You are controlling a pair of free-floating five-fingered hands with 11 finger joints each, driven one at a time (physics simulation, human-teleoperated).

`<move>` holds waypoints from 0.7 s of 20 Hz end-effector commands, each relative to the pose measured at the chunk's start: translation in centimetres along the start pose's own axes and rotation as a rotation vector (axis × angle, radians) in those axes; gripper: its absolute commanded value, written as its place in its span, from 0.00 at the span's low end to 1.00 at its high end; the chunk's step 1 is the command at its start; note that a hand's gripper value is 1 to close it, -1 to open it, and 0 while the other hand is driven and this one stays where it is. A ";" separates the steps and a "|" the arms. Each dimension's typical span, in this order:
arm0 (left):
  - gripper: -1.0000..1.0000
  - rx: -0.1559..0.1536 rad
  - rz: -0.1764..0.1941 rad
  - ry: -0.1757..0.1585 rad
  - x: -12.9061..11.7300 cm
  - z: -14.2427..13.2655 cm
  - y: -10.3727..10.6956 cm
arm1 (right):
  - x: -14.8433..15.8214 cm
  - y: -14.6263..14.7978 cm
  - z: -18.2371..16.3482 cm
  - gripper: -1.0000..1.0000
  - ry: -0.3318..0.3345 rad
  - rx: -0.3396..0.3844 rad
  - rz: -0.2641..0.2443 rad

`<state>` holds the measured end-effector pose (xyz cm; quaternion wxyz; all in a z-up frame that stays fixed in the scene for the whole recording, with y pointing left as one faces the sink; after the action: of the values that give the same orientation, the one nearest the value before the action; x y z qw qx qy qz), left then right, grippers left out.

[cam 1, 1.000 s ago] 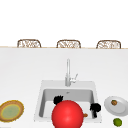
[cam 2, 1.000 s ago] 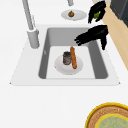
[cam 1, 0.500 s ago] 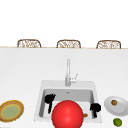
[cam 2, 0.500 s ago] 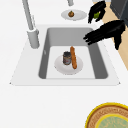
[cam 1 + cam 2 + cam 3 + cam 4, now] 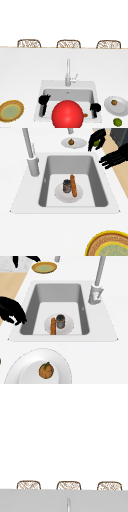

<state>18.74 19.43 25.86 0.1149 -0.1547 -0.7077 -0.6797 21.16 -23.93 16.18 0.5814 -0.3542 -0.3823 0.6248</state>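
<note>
My left hand [image 5: 43, 100] hovers over the sink's [image 5: 42, 83] front left corner; in the left side view this left hand [image 5: 115, 155] is off the basin's front edge, fingers straight, holding nothing. My right hand [image 5: 95, 107] hangs at the front right corner, and the same right hand [image 5: 11, 311] has relaxed fingers drooping down, empty. In the basin a white plate [image 5: 60, 196] carries a dark jar [image 5: 66, 186] and an orange stick-shaped food [image 5: 73, 185]. A large red ball [image 5: 67, 115] covers the basin's front middle in the front view.
The faucet [image 5: 68, 72] rises behind the basin. A yellow-green plate [image 5: 11, 110] lies on the counter at the left. At the right a white plate [image 5: 122, 106] holds a brown fruit [image 5: 114, 102], with a lime [image 5: 117, 122] in front of it. Chair backs [image 5: 28, 43] line the far side.
My left hand has drawn back from above the plate in the basin, toward the sink's front left corner. The right hand has stayed where it was.
</note>
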 end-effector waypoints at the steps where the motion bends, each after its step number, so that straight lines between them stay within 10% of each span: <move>1: 0.00 0.027 0.018 0.032 2.6 0.0 0.1 | 0.0 0.0 0.0 0.50 0.000 0.000 0.000; 14: 0.00 0.028 -0.001 0.031 8.8 1.2 -1.8 | 0.0 0.0 0.0 0.50 0.000 0.000 0.000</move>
<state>11.26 20.63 27.69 0.1174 -0.1534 -0.7062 -0.6811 21.16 -23.93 16.18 0.5814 -0.3542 -0.3823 0.6248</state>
